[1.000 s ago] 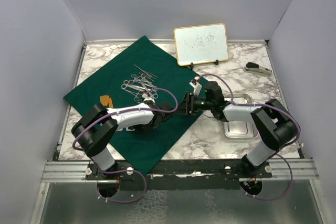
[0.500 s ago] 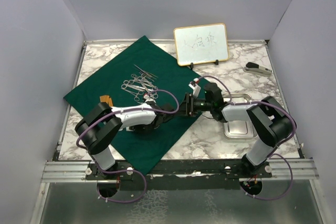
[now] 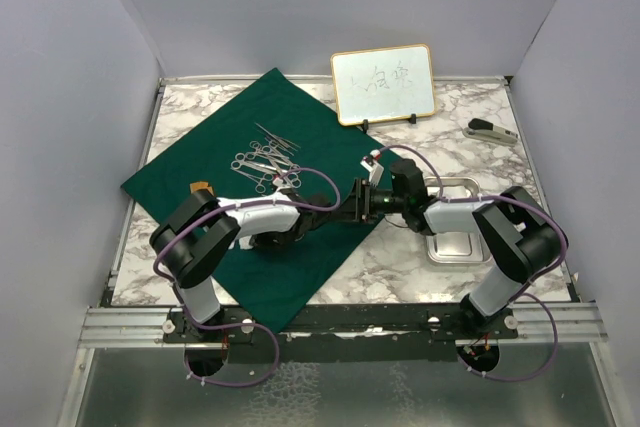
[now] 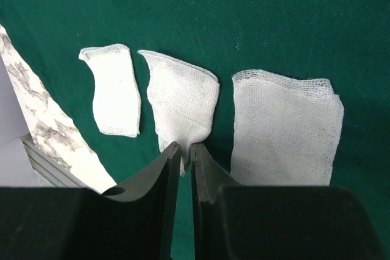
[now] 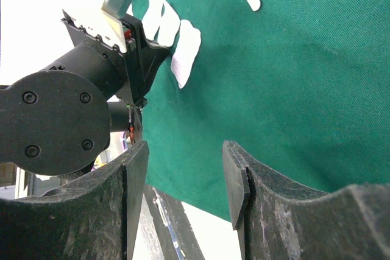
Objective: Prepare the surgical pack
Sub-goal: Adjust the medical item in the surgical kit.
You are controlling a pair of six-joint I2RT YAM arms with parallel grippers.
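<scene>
Left gripper (image 4: 184,155) nips the middle gauze (image 4: 183,105) on the green cloth (image 3: 190,162)

On the left, the cloth lies spread out with the silver tools (image 3: 265,162) on it. The middle gauze lies in a row between a small gauze (image 4: 113,92) and a big gauze (image 4: 283,126). The left gripper's jaws are pinched on its tip. The right gripper (image 5: 186,172) hangs half open, holding nothing. The steel tray (image 3: 452,249) sits off the cloth on the right, so I think much is left. From above, the arms hide the gauze. I see no more squares.

Left gripper (image 4: 184,148): jaws have narrowed onto an edge of the middle gauze square (image 4: 183,101).
Left arm (image 3: 250,217): elbow swung right.
</scene>
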